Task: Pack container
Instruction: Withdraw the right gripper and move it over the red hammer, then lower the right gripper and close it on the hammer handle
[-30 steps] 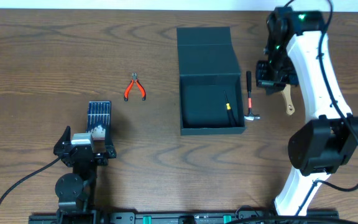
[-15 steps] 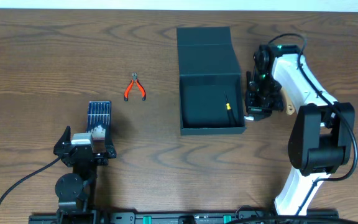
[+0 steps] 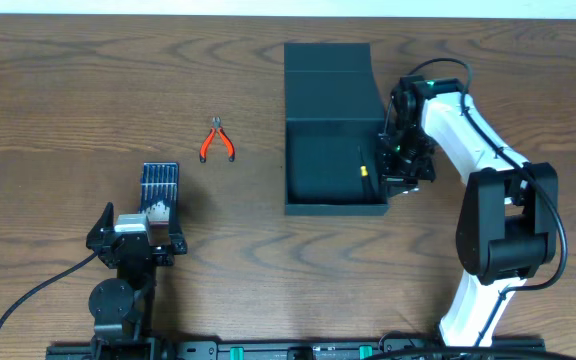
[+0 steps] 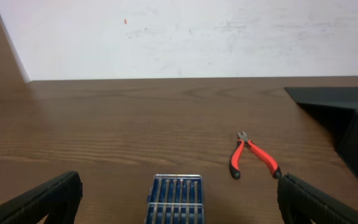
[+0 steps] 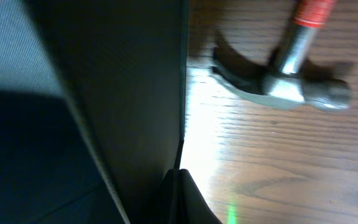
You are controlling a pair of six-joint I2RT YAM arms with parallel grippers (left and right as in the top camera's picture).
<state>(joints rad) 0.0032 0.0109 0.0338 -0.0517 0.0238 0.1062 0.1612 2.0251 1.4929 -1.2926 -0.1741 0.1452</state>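
The dark teal container [image 3: 334,100] stands open at table centre, its flap lid laid back on the far side. A thin yellow-and-black tool [image 3: 365,168] lies inside it. My right gripper [image 3: 397,176] is shut and empty, low beside the outside of the container's right wall. In the right wrist view the joined fingertips [image 5: 179,174] touch the dark wall [image 5: 123,93], and a hammer head [image 5: 291,87] with a red-banded handle lies on the wood just beyond. My left gripper [image 3: 136,232] is open and empty at the near left.
A blue case of small screwdrivers [image 3: 159,188] lies just ahead of the left gripper [image 4: 179,205], between its open jaws in the wrist view. Red-handled pliers [image 3: 217,141] lie farther out, also seen in the left wrist view [image 4: 253,158].
My right arm has swung in from the far right and come down against the container's right wall, covering the hammer from above. The container has slid slightly left. The left arm has not moved.
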